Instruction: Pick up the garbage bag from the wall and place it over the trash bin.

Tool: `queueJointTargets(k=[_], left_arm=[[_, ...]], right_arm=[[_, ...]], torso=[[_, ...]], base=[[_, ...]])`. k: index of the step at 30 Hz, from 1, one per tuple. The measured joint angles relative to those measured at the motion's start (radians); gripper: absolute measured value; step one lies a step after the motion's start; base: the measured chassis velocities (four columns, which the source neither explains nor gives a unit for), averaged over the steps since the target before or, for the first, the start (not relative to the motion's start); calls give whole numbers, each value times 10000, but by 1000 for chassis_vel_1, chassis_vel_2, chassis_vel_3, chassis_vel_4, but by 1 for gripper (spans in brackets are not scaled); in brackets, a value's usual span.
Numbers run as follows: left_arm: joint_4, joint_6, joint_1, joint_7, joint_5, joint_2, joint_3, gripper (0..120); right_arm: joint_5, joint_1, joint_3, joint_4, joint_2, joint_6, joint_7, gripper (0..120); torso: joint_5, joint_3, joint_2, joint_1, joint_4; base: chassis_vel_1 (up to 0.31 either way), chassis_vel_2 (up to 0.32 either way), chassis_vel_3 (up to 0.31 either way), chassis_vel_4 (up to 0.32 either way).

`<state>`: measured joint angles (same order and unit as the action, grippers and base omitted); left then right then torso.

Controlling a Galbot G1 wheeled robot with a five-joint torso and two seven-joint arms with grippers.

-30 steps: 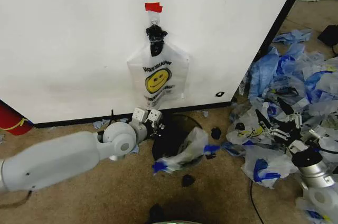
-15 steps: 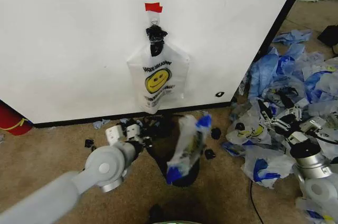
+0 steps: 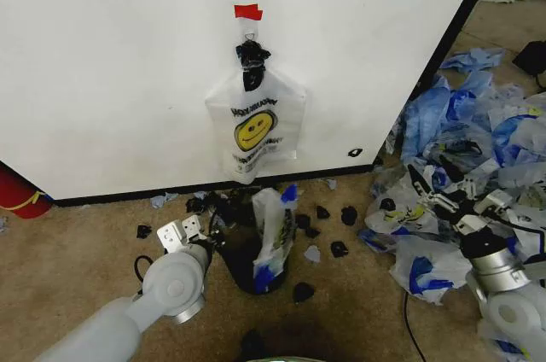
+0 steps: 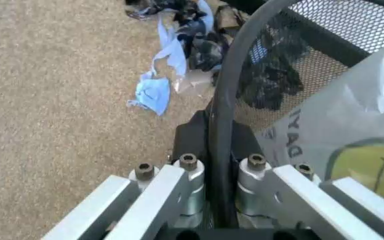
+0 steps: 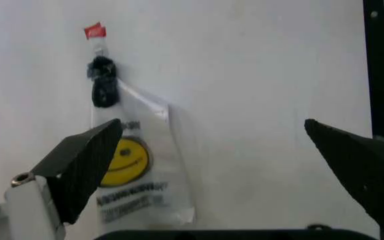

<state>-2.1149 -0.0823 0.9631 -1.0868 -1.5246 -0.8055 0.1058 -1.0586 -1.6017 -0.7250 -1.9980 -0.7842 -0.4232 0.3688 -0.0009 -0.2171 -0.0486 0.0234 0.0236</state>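
The garbage bag (image 3: 252, 127) (image 5: 133, 165), white with a yellow smiley face, hangs flat on the wall (image 3: 111, 63) (image 5: 259, 75) from a black knot under a strip of red tape (image 3: 247, 12). Below it, the black wire-mesh trash bin (image 3: 241, 272) (image 4: 325, 60) leans on the carpet. A second printed plastic bag (image 3: 271, 227) (image 4: 352, 125) sticks out of its mouth. My left gripper (image 3: 205, 234) (image 4: 222, 165) is shut on the bin's rim. Off to the right, my right gripper (image 3: 444, 191) (image 5: 212, 125) is open, high above a pile of bags and facing the wall.
A heap of blue and white plastic bags (image 3: 478, 123) covers the floor on the right. Black scraps (image 3: 328, 248) and blue shreds (image 4: 153, 92) lie around the bin. A red cylinder (image 3: 13, 191) stands at the far left by the wall's base.
My left arm has pulled back toward me, dragging and tipping the bin away from the wall. The bag in the bin swung up, then settled. Black scraps now lie where the bin stood.
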Motion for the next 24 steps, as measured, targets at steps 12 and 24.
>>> queueJointTargets(k=[12,24], left_arm=[[-361,293,618,129,382,-149,-56,3],[-725,501,494,253,250,-13,-492,3]], right_arm=[[-41,-487,316,-261,369,421,-861,100],[387,-641,365,-2,301,273,-395,100]], torso=[[-3,-2,0,1,0],[-1,-2,0,1,1]], base=[[0,0,0,0],[0,0,0,0]])
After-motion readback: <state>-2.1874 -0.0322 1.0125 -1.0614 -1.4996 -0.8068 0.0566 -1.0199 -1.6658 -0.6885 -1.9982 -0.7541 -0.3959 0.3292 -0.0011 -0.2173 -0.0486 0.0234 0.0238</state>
